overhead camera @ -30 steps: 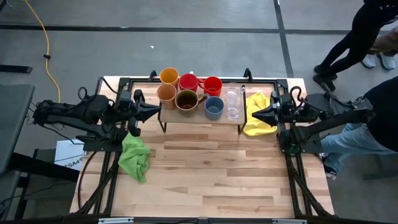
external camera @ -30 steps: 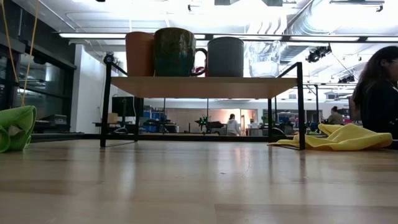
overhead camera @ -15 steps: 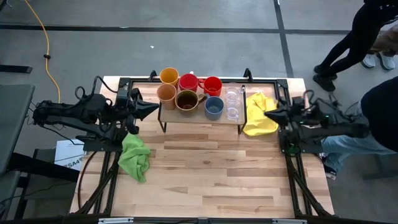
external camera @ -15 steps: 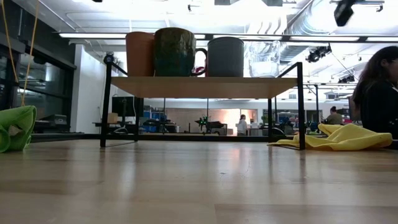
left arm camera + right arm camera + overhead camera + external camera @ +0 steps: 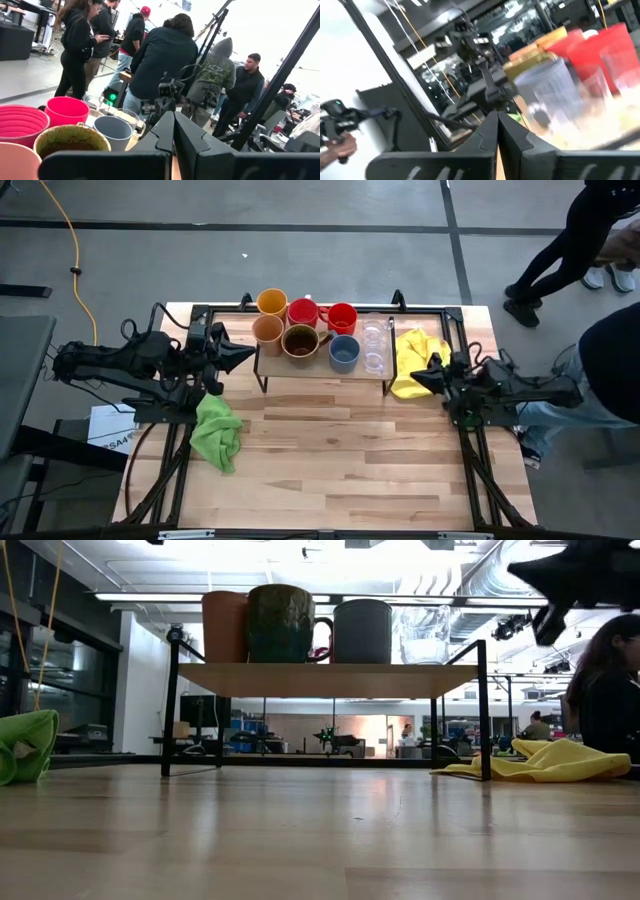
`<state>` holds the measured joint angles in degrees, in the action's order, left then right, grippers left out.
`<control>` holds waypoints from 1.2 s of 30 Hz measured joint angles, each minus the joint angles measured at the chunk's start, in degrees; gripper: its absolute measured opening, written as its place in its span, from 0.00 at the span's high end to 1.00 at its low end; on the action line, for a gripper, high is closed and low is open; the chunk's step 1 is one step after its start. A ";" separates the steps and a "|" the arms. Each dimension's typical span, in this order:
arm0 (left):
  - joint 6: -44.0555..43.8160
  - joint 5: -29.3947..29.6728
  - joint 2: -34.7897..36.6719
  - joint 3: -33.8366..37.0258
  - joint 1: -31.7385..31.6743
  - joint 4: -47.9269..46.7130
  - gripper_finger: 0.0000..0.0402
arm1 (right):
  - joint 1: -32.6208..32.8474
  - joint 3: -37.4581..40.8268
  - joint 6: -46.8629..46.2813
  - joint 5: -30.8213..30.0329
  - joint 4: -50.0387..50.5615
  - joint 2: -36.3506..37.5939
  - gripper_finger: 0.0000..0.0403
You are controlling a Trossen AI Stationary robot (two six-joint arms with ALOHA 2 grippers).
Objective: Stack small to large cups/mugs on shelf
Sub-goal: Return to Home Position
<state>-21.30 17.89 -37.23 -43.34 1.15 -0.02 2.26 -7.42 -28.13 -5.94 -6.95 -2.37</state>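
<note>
Since every cup and mug I can count stands on the shelf [image 5: 318,367], the job looks to me as good as done. Along the back are the yellow-orange cup [image 5: 272,302], a red mug [image 5: 303,311] and a second red mug [image 5: 342,316]. In front are the tan cup [image 5: 268,330], the brown mug [image 5: 300,340] and the blue-grey mug [image 5: 344,352]. At the right end stands a clear glass [image 5: 374,333] with another clear glass [image 5: 375,360] before it. They stand side by side rather than nested, and I cannot judge whether they truly run small to large. I see no cup on the tabletop [image 5: 340,470], so I'd say all that is left is for the arms to park. The left gripper [image 5: 250,357] sits just off the shelf's left end, its fingers pressed together on nothing. The right gripper [image 5: 416,376] hangs over the yellow cloth [image 5: 410,345] beside the shelf's right end, likewise closed and empty. The green cloth [image 5: 218,430] lies crumpled near the table's left edge, apart from the shelf. The tabletop is pale wooden planking framed by black rails, on a grey floor where a yellow cable [image 5: 70,240] trails off to the left. Several people [image 5: 160,65] stand about beyond the table, and a person in a dark top [image 5: 615,360] is close by the right arm.
</note>
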 joint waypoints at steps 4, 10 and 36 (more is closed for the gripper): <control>-0.02 0.79 0.00 0.01 0.00 -0.10 1.00 | 0.00 2.90 0.06 -1.58 -0.51 -0.02 1.00; -0.02 0.81 0.00 0.00 0.00 -0.16 1.00 | 0.00 6.84 -0.50 -3.02 0.63 0.02 1.00; -0.02 0.88 0.00 -0.03 0.00 -2.56 1.00 | 0.04 6.86 23.66 0.66 5.26 0.48 1.00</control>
<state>-21.31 18.77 -37.23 -43.38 1.15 -2.58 2.31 -0.56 -4.47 -5.28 -1.69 -1.89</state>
